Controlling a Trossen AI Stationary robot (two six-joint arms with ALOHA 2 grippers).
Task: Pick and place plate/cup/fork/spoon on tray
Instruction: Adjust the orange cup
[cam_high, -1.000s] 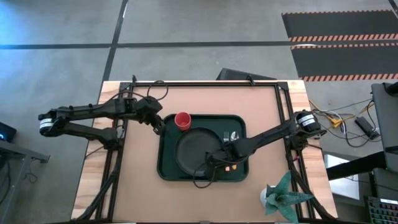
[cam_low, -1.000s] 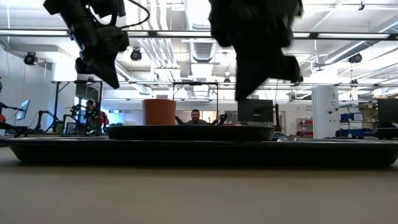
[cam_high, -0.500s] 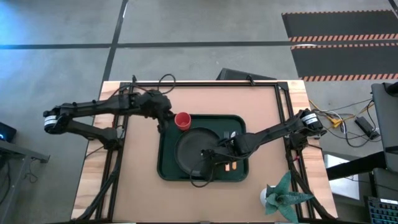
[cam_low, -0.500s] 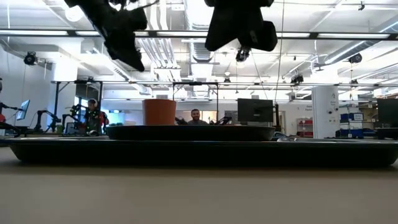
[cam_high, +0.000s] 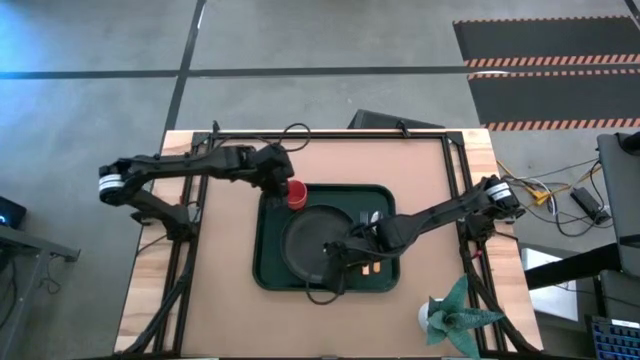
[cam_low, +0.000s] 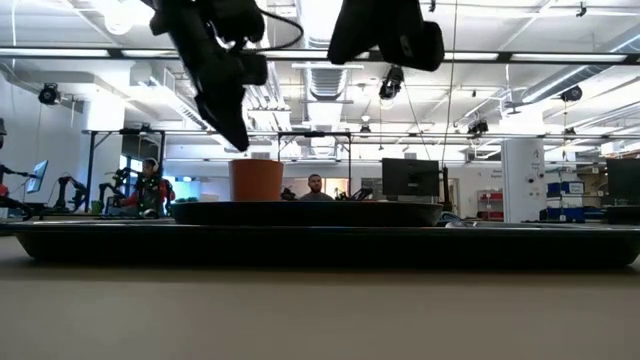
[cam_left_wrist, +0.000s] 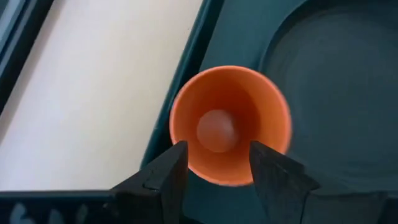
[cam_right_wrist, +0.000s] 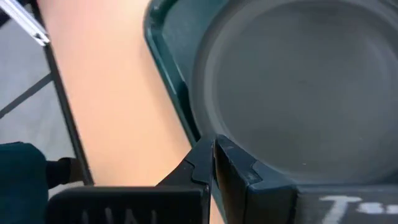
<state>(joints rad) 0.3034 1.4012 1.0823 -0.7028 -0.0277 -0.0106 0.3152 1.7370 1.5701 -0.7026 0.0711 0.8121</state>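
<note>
The red cup (cam_high: 294, 193) stands upright in the far left corner of the dark green tray (cam_high: 265, 272), beside the dark plate (cam_high: 305, 235), which lies flat on the tray. My left gripper (cam_left_wrist: 214, 167) hovers open just above the cup (cam_left_wrist: 230, 124), pointing down, a finger on either side of the rim; in the low view its tip (cam_low: 237, 135) is clear of the cup (cam_low: 257, 180). My right gripper (cam_right_wrist: 213, 155) is shut and raised above the plate's near part (cam_right_wrist: 298, 93). The fork and spoon (cam_high: 370, 218) lie on the tray right of the plate, partly hidden by the right arm.
A green star-shaped plant (cam_high: 455, 315) stands at the table's near right corner. Bare wood (cam_high: 220, 290) lies left of the tray and along the far edge. People and equipment (cam_low: 315, 187) show in the room beyond the table.
My left gripper has travelled toward the table's right edge, rising and then coming down over the cup. My right gripper has lifted up off the plate and shifted a little toward the left, then held still. The cup, plate and tray have stayed in place.
</note>
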